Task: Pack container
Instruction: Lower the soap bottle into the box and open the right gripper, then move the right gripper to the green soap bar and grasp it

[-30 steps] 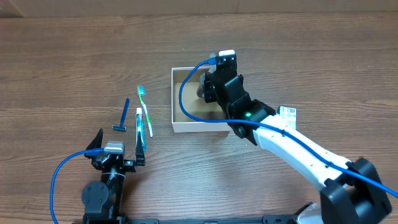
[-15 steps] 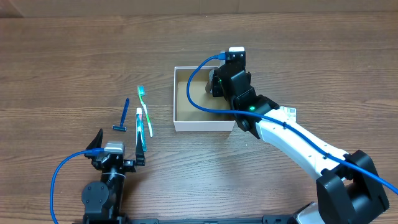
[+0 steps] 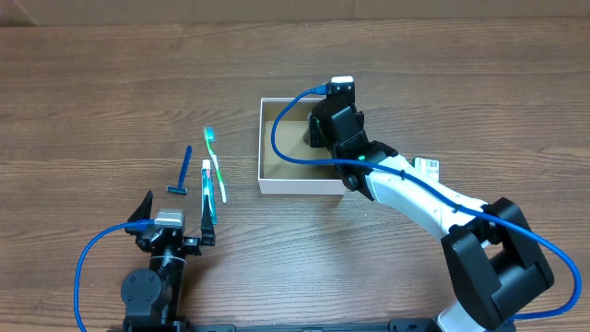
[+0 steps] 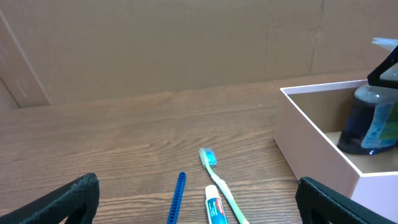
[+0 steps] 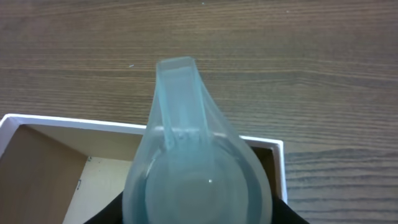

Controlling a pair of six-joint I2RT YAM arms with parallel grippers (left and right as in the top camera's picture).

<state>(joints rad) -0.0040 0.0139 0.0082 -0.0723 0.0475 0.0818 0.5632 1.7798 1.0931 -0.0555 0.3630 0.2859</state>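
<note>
1. The container (image 3: 288,164) sits near the middle of the table (image 3: 111,83), white walls outside and brown inside, its open top facing up
2. The right gripper (image 3: 321,129) reaches down into the container's far right part, so the box lies directly under and around its jaws
3. Those jaws are closed on a dark blue bottle (image 4: 367,121) with a clear cap, held upright; its base is down at the box floor (whether it touches, I cannot tell)
4. The left gripper (image 3: 175,217) rests at the near left of the table with its jaws spread wide and nothing between them, well apart from the container
5. Just ahead of it lie a blue razor (image 3: 182,173), a small tube (image 3: 206,182) and a green toothbrush (image 3: 215,164), all left of the container
6. A small green-and-white packet (image 3: 426,167) lies on the table to the container's right
</note>
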